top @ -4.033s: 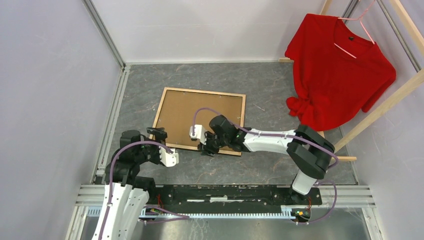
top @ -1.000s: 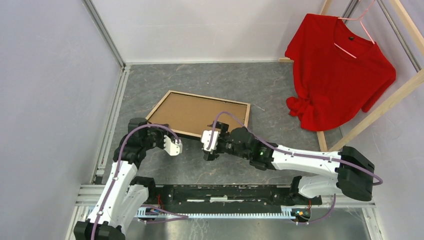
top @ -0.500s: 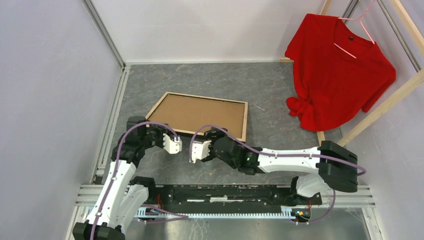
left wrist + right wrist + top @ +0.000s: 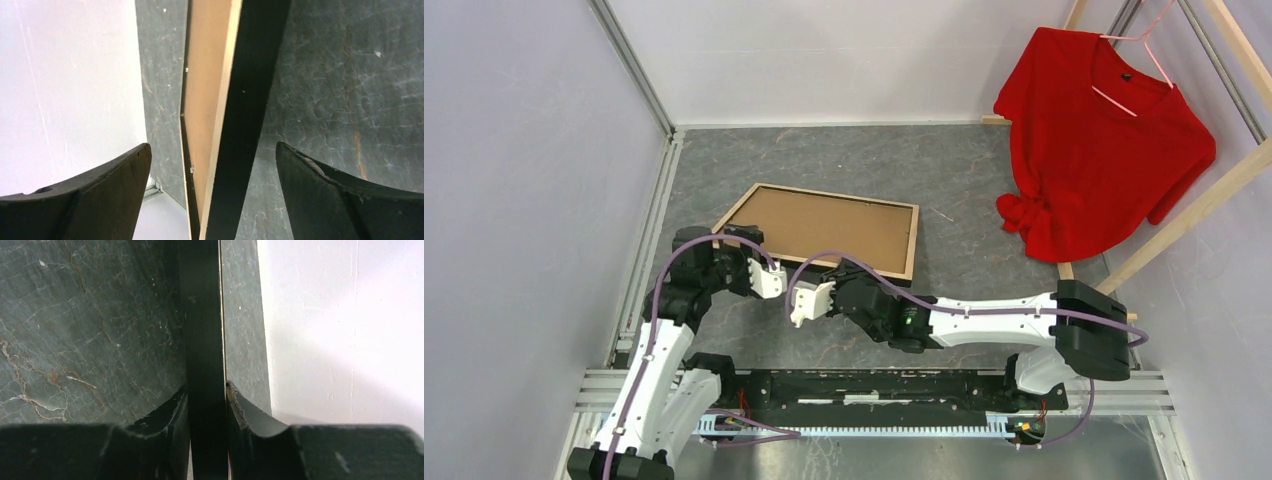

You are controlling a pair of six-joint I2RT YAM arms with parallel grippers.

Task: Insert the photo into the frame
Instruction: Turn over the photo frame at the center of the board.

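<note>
a: where is the frame (image 4: 914, 240) found?
b: it is tilted back-up over the grey table (image 4: 984, 190), left of centre. the brown board (image 4: 824, 228) is seen inside its wood rails. its near edge is partly hidden by the two wrists, and that edge is held raised.
a: how is the left arm (image 4: 659, 345) posed?
b: it is raised from its base at the near left and bent at the elbow. the wrist is turned right, toward the frame's near left corner. the left jaws are spread wide. in the left wrist view the frame's edge (image 4: 247, 100) is seen between the fingers (image 4: 100, 200) and is touched by neither.
a: and the right arm (image 4: 994, 312)?
b: it is stretched low and leftward across the near table from its shoulder at the right. the right jaws are clenched on the frame's black rail (image 4: 202, 340), which is pinched between both fingers (image 4: 165, 432) in the right wrist view.
a: are the wrists close?
b: they are set just beside each other, not touching, at the frame's near edge.
</note>
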